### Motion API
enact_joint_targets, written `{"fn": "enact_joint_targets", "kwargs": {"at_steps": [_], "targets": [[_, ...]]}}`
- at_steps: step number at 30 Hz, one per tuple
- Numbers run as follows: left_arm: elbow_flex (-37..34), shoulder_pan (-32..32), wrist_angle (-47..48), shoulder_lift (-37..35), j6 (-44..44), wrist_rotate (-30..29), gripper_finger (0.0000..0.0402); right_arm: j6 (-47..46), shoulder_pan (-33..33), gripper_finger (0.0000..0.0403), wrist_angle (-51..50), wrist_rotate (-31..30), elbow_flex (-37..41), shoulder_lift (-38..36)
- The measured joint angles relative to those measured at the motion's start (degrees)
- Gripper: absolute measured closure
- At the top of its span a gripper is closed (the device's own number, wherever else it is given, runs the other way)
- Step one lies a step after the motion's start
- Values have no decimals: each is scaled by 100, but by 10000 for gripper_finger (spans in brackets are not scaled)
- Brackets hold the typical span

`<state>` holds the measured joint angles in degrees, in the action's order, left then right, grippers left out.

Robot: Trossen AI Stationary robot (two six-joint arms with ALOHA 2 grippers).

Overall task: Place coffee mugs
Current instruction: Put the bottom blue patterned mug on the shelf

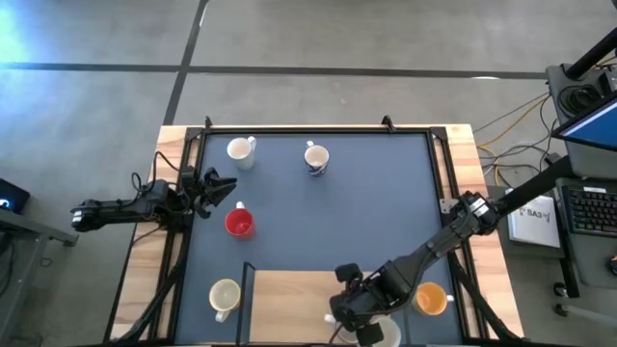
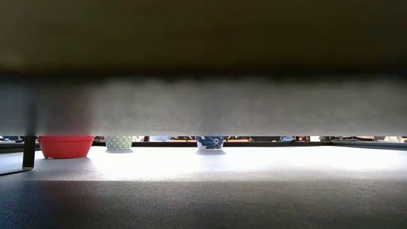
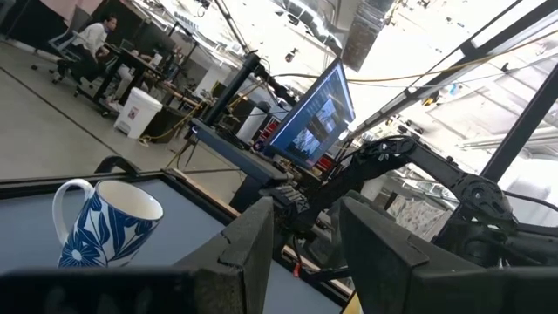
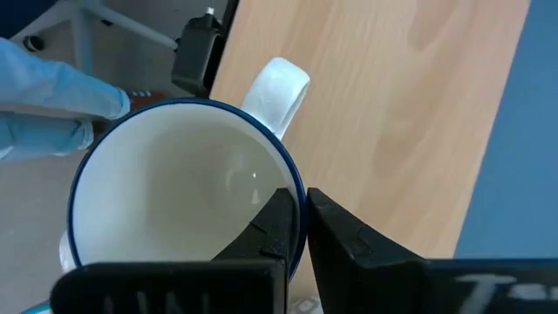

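Item: white ceramic mug with blue rim (image 4: 174, 201), rigid, glossy, breakable. My right claw (image 4: 302, 228) pinches its wall at the bench's near edge; left claw (image 1: 214, 188) idles open at the left edge.

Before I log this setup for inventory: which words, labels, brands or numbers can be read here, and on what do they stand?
"SA3": partly legible on the white box beside the table in the high view; the rest is too blurred.
Monitor in the left wrist view: picture only, nothing readable.
White bin in the room: marks too small to read.
Blue-patterned mug: floral design, no lettering.
Blue-rimmed mug: no text.
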<state>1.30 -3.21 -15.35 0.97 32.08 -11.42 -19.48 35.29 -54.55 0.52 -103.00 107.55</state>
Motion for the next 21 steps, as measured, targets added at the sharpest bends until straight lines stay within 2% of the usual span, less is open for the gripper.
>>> {"fn": "enact_joint_targets", "kwargs": {"at_steps": [16,21], "targets": [[-1,0,0,0,-1,0,285,72,-3,385,144,49,0,0],[0,-1,0,0,-1,-1,285,74,-3,368,214,146,-2,0]]}}
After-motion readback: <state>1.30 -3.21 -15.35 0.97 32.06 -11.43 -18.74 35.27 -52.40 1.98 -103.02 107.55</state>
